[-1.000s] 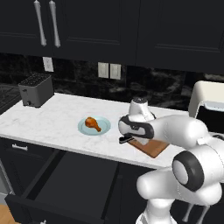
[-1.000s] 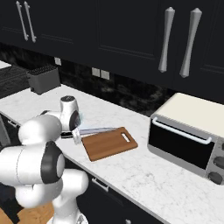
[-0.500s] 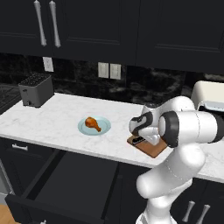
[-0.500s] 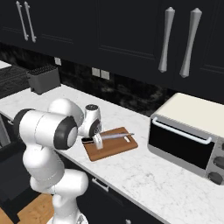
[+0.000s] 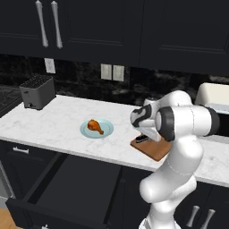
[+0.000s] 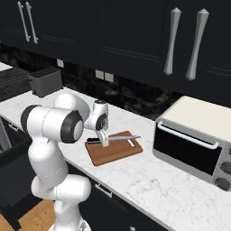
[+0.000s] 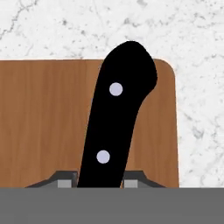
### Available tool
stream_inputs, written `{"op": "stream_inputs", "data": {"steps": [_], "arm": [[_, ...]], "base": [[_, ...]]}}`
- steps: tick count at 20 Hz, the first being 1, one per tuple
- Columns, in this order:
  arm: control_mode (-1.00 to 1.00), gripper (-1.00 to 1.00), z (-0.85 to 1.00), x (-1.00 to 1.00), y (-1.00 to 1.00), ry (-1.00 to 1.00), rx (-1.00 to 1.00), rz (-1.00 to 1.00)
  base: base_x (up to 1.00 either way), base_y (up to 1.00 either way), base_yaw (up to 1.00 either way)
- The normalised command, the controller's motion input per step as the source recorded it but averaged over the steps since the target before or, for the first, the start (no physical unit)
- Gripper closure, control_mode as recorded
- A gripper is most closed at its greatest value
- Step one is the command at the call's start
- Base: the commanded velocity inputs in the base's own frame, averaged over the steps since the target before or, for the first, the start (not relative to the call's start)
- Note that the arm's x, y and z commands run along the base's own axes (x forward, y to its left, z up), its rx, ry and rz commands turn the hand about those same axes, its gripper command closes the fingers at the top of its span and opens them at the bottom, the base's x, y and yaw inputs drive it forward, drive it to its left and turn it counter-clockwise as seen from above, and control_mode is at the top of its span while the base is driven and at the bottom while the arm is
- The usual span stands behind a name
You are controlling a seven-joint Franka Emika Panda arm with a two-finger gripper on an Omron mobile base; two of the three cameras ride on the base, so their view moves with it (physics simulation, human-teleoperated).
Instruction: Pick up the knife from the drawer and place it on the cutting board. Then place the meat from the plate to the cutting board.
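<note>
The white marble surface (image 5: 53,127) carried everything, with the drawer (image 5: 71,188) hanging open and dark below its front edge; the cutting board (image 6: 115,151) lay on the surface by the arm, the plate (image 5: 96,129) well apart from it. The knife (image 6: 113,138) was over the board, the fingers (image 7: 64,180) pinching its black handle, so by my judgement the first step was nearly done but not released; the meat (image 5: 95,126) lay on the plate, its transfer not yet begun.
</note>
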Motion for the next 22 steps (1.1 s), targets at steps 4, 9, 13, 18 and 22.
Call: {"op": "stream_inputs", "data": {"steps": [4, 9, 13, 18, 22], "arm": [[-1.0, -1.0, 0.22, -0.52, 0.0, -0.12, 0.0, 0.02], [-1.0, -1.0, 0.45, -0.5, 0.29, -0.08, 0.0, 0.06], [-1.0, -1.0, 0.75, 0.23, 0.96, 0.05, -0.04, 0.32], [-1.0, -1.0, 0.89, 0.7, 0.95, 0.07, -0.01, 0.46], [-1.0, -1.0, 0.36, 0.64, 0.81, 0.05, -0.02, 0.5]], "base": [[0.0, 0.0, 0.0], [0.0, 0.0, 0.0], [0.0, 0.0, 0.0], [0.0, 0.0, 0.0], [0.0, 0.0, 0.0]]}}
